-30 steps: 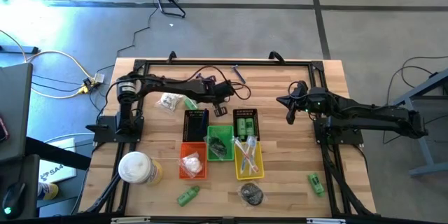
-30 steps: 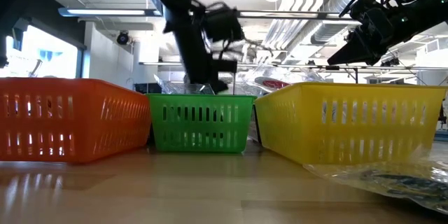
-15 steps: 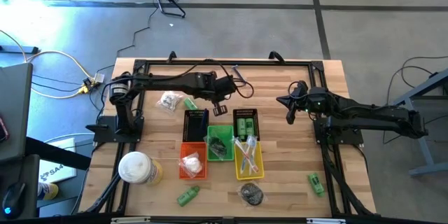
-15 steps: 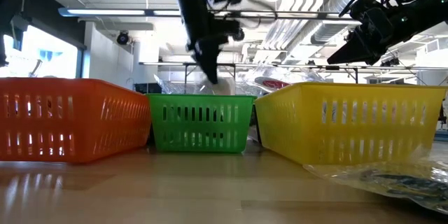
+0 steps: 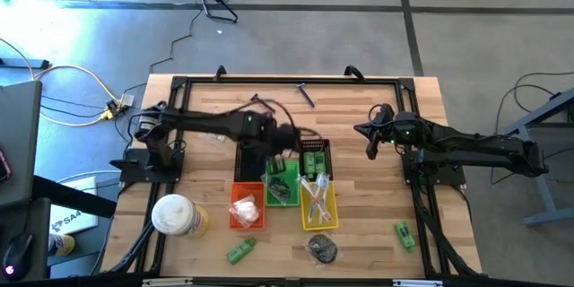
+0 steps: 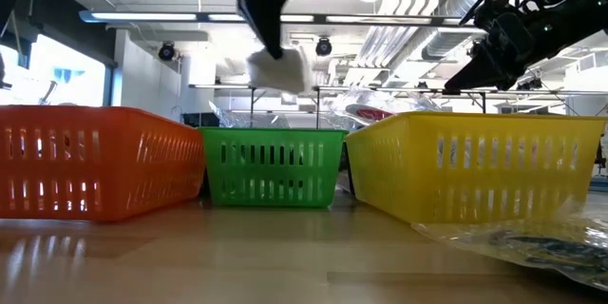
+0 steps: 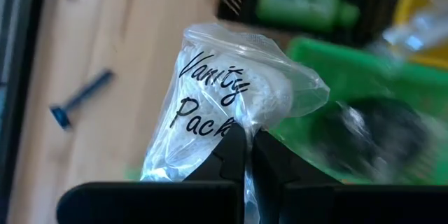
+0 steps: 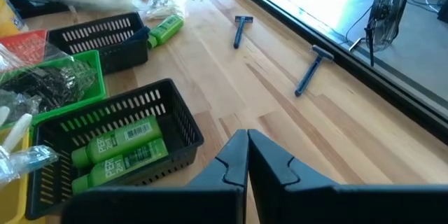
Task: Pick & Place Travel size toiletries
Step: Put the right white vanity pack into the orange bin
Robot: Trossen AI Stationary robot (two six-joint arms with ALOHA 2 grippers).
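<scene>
The left gripper hangs above the baskets in the middle of the table, its fingers pinched tight on a clear plastic packet printed "Vanity Pack" with white pieces inside; in the low view the packet dangles in the air above the green basket, clear of its rim. From above, the left arm reaches across from the table's left side and the gripper sits over the gap between the two black baskets, just behind the green basket. The right gripper is closed with nothing in it, held above the bare wood on the right side of the table, well apart from the baskets. Near it, a black basket holds two green tubes lying side by side. The yellow basket holds slim wrapped sticks, the orange basket a white wrapped piece, and the green one dark pieces. Two blue razors lie on the wood toward the far edge. A green bottle lies near the front edge, another at the front right, and a round white-and-yellow container stands at the front left
</scene>
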